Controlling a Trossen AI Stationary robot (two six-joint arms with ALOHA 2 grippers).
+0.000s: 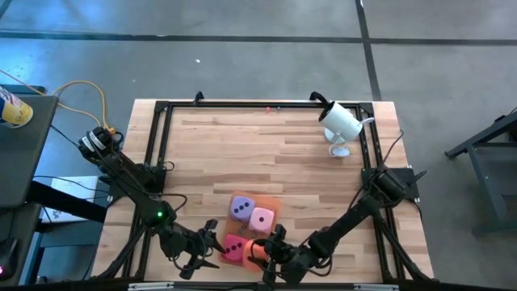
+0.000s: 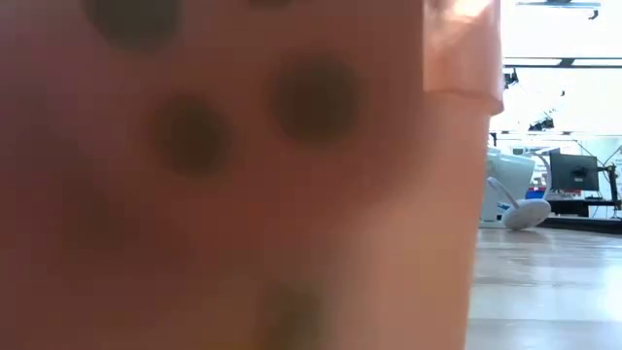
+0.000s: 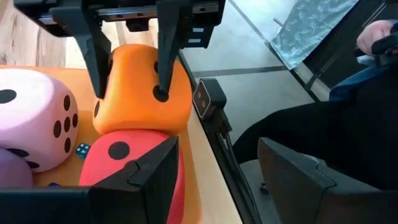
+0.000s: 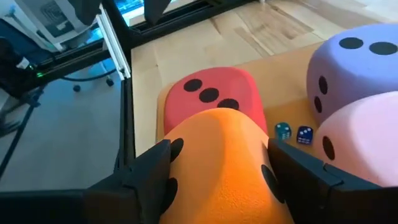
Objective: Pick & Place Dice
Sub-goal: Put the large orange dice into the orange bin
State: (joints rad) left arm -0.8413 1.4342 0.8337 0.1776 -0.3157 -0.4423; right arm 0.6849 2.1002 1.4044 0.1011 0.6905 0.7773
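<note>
My right gripper [image 4: 217, 171] clamps the orange die [image 4: 221, 162] beside the red die [image 4: 211, 93]. I should set it down there and let go. Left gripper [image 3: 217, 168] waits with fingers apart.

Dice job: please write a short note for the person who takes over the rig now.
Right gripper: shut on the orange die.
Left gripper: jaws apart, holding nothing, beside the red die.
All four dice sit together on the orange mat at the table's near edge; the purple die and pink die lie behind.
Done: orange die gripped.
Left: place it; three dice not gripped.
</note>
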